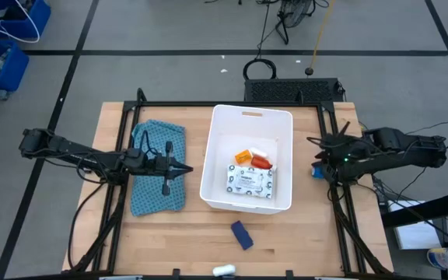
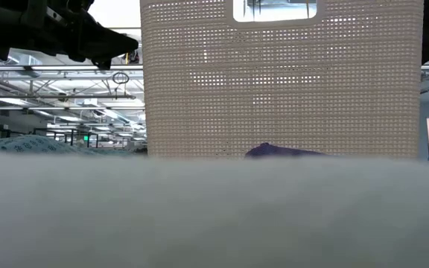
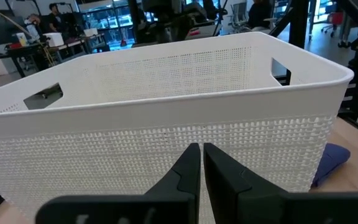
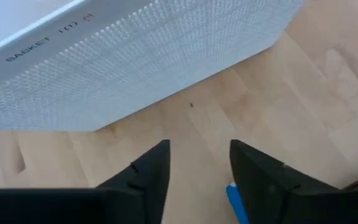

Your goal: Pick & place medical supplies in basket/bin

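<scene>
So the white basket (image 1: 249,117) sits dead center of the table (image 1: 302,241) in the high view, and it already has stuff in it: a flat white printed packet (image 1: 250,180) toward the lower part, with an orange pill bottle (image 1: 243,158) and a small red bottle (image 1: 261,162) just above it, plus something small and white (image 1: 258,149) tucked near them that's too tiny to make out. Still out on the wood: a blue piece (image 1: 242,234) below the basket, a small white tube (image 1: 224,270) right at the bottom edge of the frame, and a bit of blue (image 1: 316,171) just beside the right gripper (image 1: 322,158). The left gripper (image 1: 182,168) hangs over the teal patterned cloth (image 1: 159,166) at center left, pointing at the basket wall, fingers (image 3: 188,167) pinched together with nothing between them. The right gripper sits at center right, close to the basket's right wall, jaws spread apart and empty over bare wood.
</scene>
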Controlling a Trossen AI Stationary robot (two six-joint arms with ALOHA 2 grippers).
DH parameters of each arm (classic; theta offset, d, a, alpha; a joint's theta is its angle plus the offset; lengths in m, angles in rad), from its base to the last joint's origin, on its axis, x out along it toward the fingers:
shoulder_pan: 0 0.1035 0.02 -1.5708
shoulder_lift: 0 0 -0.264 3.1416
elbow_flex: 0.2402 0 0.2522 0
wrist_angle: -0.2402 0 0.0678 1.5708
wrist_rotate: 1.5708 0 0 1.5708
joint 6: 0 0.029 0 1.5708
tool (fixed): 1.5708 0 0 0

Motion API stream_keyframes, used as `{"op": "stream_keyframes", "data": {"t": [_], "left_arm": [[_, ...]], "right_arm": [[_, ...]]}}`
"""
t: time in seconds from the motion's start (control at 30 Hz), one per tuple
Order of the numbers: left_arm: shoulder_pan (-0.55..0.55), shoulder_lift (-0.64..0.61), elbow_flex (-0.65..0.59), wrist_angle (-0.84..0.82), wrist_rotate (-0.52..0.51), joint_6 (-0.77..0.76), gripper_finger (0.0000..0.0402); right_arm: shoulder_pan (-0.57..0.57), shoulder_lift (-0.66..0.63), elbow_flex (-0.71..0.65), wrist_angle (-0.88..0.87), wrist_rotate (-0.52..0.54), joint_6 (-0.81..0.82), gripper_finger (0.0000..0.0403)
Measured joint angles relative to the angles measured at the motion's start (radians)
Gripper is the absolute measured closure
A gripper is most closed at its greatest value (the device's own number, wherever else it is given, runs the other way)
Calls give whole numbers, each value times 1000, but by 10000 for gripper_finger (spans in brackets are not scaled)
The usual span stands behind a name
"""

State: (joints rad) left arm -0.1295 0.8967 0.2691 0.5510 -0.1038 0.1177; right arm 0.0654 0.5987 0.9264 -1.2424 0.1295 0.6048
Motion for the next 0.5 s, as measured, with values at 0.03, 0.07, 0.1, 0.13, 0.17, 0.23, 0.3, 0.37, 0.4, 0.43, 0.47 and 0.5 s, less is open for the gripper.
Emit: {"op": "stream_keyframes", "data": {"t": [0.03,0.07,0.1,0.13,0.17,0.23,0.3,0.37,0.4,0.43,0.47,0.5], "left_arm": [[0,0,0,2,-1,0,376],[0,0,0,4,-2,0,376],[0,0,0,5,-2,0,376],[0,0,0,6,-2,0,376],[0,0,0,8,-2,0,376],[0,0,0,10,-2,0,376],[0,0,0,10,-2,0,376],[0,0,0,11,-2,0,376],[0,0,0,11,-2,0,376],[0,0,0,12,-2,0,376],[0,0,0,13,-2,0,376],[0,0,0,13,-2,0,376]], "right_arm": [[1,-1,0,-1,-1,1,254],[2,-1,0,-3,-3,1,261],[2,-1,0,-4,-8,1,267],[2,-2,0,-3,-22,-1,272],[2,-2,0,2,-27,-9,275],[2,-1,0,28,-26,-26,279],[2,1,-1,60,-26,-39,281],[2,10,-1,99,-26,-56,284],[2,18,-1,113,-27,-63,286],[2,29,-1,121,-28,-72,290],[2,42,-1,123,-28,-81,295],[2,55,-1,125,-28,-92,301]]}}
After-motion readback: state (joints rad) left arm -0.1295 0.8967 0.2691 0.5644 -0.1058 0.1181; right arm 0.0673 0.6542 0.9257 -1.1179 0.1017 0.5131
